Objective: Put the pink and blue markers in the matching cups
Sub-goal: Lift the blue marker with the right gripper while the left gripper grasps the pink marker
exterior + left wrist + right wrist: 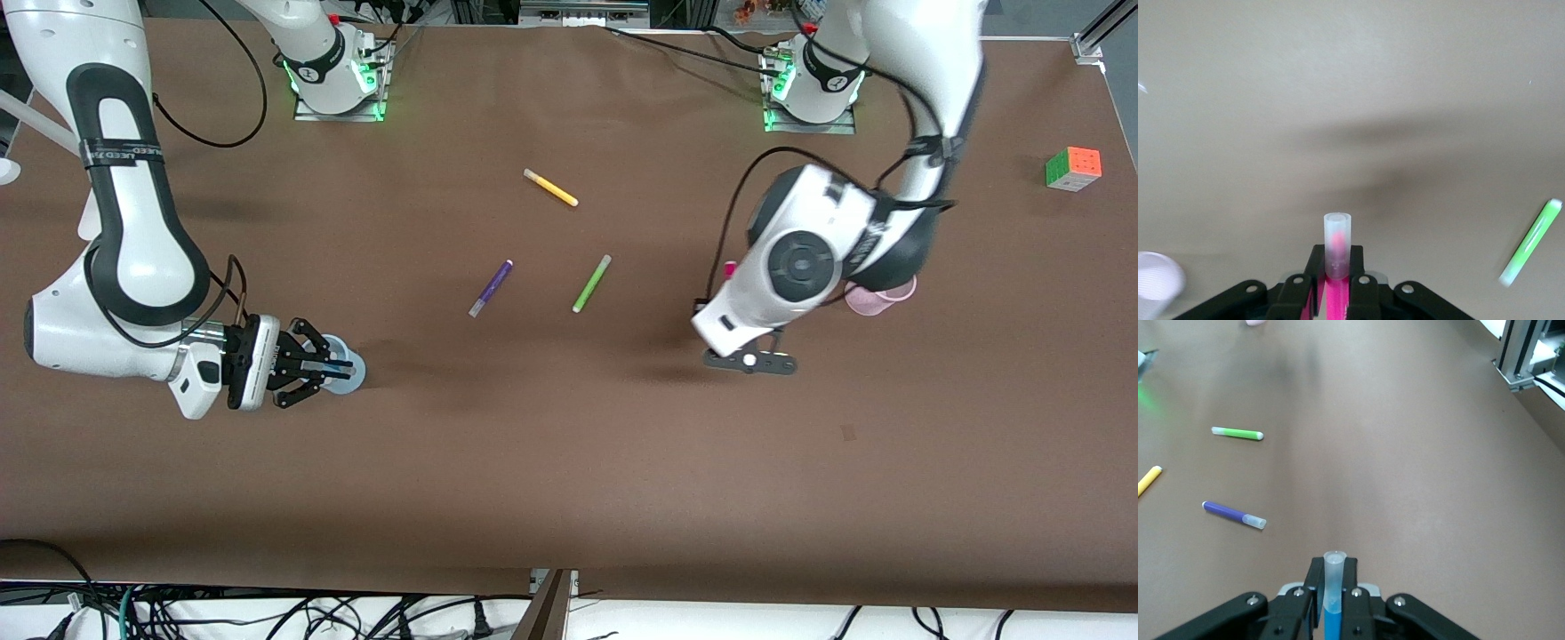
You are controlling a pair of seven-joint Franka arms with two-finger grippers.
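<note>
My left gripper (pixel 1337 263) is shut on the pink marker (pixel 1337 243), whose pale cap sticks out past the fingers. In the front view only the marker's pink end (pixel 731 268) shows beside the left wrist, which hides the fingers. The pale pink cup (pixel 882 299) stands upright by that wrist, toward the left arm's end of the table, and shows at the edge of the left wrist view (pixel 1155 281). My right gripper (pixel 327 363) is shut on the blue marker (pixel 1333 587) and is over the pale blue cup (pixel 348 370).
A yellow marker (pixel 550 188), a purple marker (pixel 491 288) and a lime-green marker (pixel 591 284) lie mid-table between the arms. A colour cube (pixel 1073 168) sits near the table edge at the left arm's end.
</note>
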